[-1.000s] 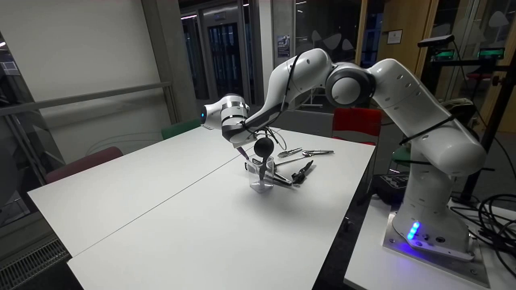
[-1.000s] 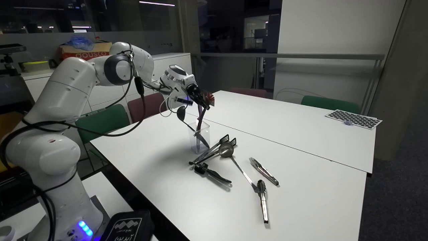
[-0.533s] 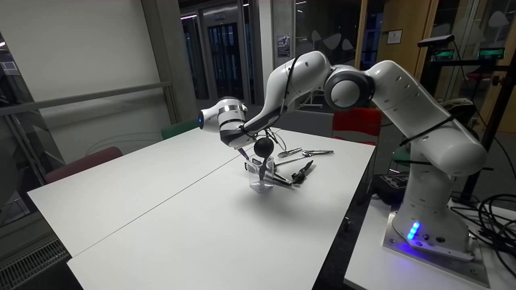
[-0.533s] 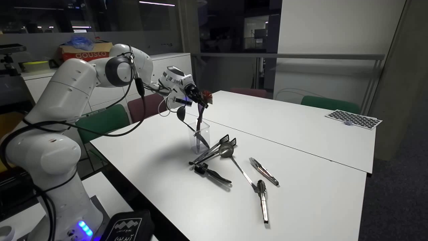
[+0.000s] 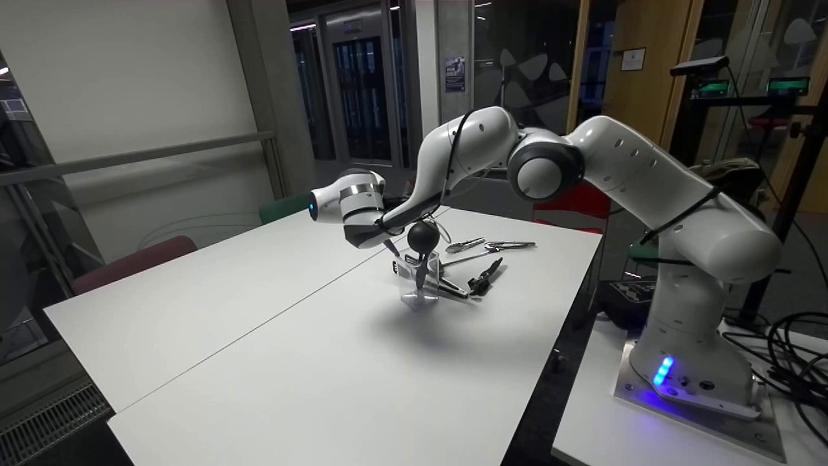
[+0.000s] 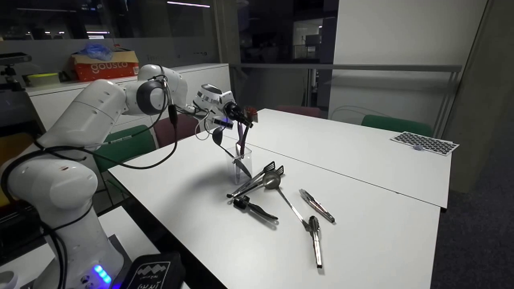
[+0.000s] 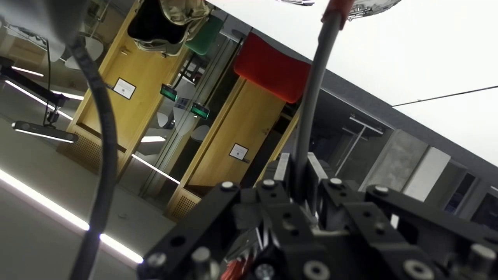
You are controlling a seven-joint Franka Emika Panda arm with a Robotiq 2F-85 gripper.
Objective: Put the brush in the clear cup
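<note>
Tool (image 7: 299, 171) found clamped on the grey shaft of the brush (image 7: 316, 77), handle (image 6: 243, 142) downward at the mouth of the clear cup (image 6: 232, 171), entry not verifiable; brush judged light, stiff, liable to swivel, the shaft near the bristles (image 6: 251, 114) being the sound hold.

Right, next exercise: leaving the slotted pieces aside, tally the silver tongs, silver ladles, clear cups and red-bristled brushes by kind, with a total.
Silver tongs: 2
Silver ladle: 1
Clear cup: 1
Red-bristled brush: 1
Total: 5
</note>
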